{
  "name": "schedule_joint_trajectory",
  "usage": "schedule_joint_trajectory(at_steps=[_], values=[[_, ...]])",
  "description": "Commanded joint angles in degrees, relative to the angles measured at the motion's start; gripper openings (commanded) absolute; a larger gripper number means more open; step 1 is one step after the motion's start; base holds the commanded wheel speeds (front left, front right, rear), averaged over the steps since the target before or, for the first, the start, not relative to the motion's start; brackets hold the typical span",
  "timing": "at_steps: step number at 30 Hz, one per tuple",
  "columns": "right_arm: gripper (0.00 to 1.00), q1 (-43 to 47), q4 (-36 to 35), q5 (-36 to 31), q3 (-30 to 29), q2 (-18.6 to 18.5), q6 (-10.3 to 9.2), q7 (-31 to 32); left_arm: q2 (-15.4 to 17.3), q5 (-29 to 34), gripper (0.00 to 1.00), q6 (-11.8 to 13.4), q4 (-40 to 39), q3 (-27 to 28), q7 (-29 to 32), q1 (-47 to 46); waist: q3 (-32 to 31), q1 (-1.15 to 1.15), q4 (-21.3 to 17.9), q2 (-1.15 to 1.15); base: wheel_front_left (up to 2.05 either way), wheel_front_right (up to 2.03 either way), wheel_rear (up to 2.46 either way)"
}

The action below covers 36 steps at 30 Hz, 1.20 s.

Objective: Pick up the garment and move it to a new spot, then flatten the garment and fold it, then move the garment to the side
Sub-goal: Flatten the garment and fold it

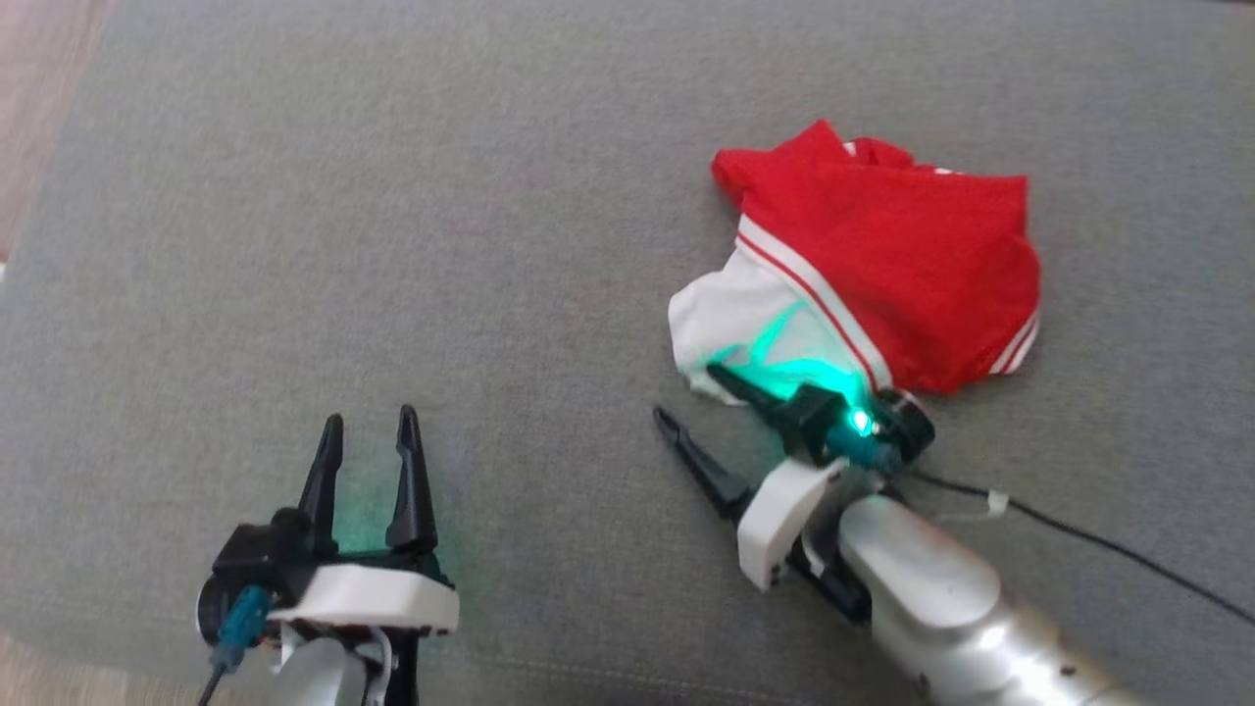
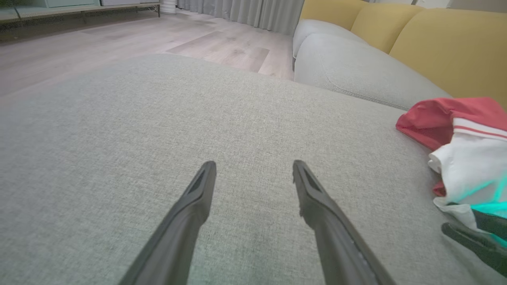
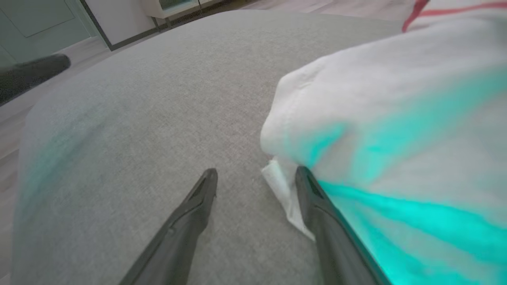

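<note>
The garment (image 1: 882, 275) is a red and white shirt with striped trim, lying crumpled at the right of a grey cushion (image 1: 441, 245). My right gripper (image 1: 691, 394) is open at the garment's near white edge; one finger lies against the white cloth, the other rests on bare cushion. In the right wrist view the white cloth (image 3: 396, 118) bulges beside the right finger, green light falling on it, and the right gripper (image 3: 256, 176) holds nothing. My left gripper (image 1: 371, 422) stands open over bare cushion at the lower left, far from the garment (image 2: 463, 146). Its fingers frame bare fabric in the left wrist view (image 2: 253, 168).
A black cable (image 1: 1079, 534) runs from the right wrist across the cushion to the right. Wooden floor (image 2: 138, 35) lies beyond the cushion's far edge. A grey sofa seat (image 2: 356, 67) with yellow back cushions (image 2: 447, 43) stands behind the garment.
</note>
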Motion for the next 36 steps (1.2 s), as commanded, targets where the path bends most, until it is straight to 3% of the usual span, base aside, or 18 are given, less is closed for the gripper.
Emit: schedule_joint_trajectory(at_steps=[1, 2, 3, 4, 5, 15, 19, 24, 29, 36], values=[[1.0, -0.2, 0.6, 0.6, 0.5, 0.9, 0.2, 1.3, 0.3, -0.4, 1.0, 0.3, -1.7, 1.2, -0.3, -2.0, 1.1, 0.0, 0.9, 0.0, 0.0, 0.0, 0.0], [1.0, -0.2, 0.6, 0.6, 0.5, 0.9, 0.2, 1.3, 0.3, -0.4, 1.0, 0.3, -1.7, 1.2, -0.3, -2.0, 1.1, 0.0, 0.9, 0.0, 0.0, 0.0, 0.0], [0.47, -0.2, 1.1, 1.1, 0.5, 0.9, 0.2, 1.6, 0.3, -0.6, 1.0, 0.4, -1.7, 1.1, -0.3, -2.2, 1.3, 0.0, 1.0, 0.0, 0.0, 0.0, 0.0], [0.1, -0.2, 1.6, 1.4, 0.8, 0.9, 0.2, 1.9, 0.3, -0.7, 1.0, 0.4, -1.7, 0.9, -0.3, -2.3, 1.4, 0.0, 0.9, 0.0, 0.0, 0.0, 0.0], [0.0, -0.3, 2.1, 1.6, 1.0, 0.9, 0.2, 2.2, 0.3, -0.7, 1.0, 0.5, -1.7, 0.9, -0.3, -2.4, 1.4, 0.0, 0.8, 0.0, 0.0, 0.0, 0.0], [0.0, -1.9, 1.1, 3.4, -1.2, 0.9, 0.2, -0.4, 0.3, -0.6, 1.0, 0.1, -0.9, 1.3, -0.3, -2.4, -0.7, 0.0, -0.9, 0.0, 0.0, 0.0, 0.0], [0.0, -4.7, -5.3, 5.2, -0.7, 0.9, 0.2, -0.9, 0.3, -0.6, 1.0, -0.2, -0.7, 0.9, -0.3, -2.0, -2.7, 0.0, -0.6, 0.0, 0.0, 0.0, 0.0], [0.0, -13.6, -19.2, 6.9, -1.7, 0.9, 0.2, -1.0, 0.3, -1.0, 1.0, -0.4, -0.4, -0.1, -0.3, -0.7, -5.0, 0.0, 1.1, 0.0, 0.0, 0.0, 0.0], [0.0, -26.1, -26.1, 8.0, -7.4, 0.9, 0.2, -1.0, 0.3, -1.0, 1.0, -0.8, 0.9, -1.2, -0.3, 0.6, -6.9, 0.0, 3.6, 0.0, 0.0, 0.0, 0.0], [0.0, -38.0, -24.0, 5.5, -18.8, 0.9, 0.2, -1.0, 0.3, -1.3, 1.0, -0.6, 2.0, -1.8, -0.3, 2.2, -9.2, 0.0, 6.1, 0.0, 0.0, 0.0, 0.0]])
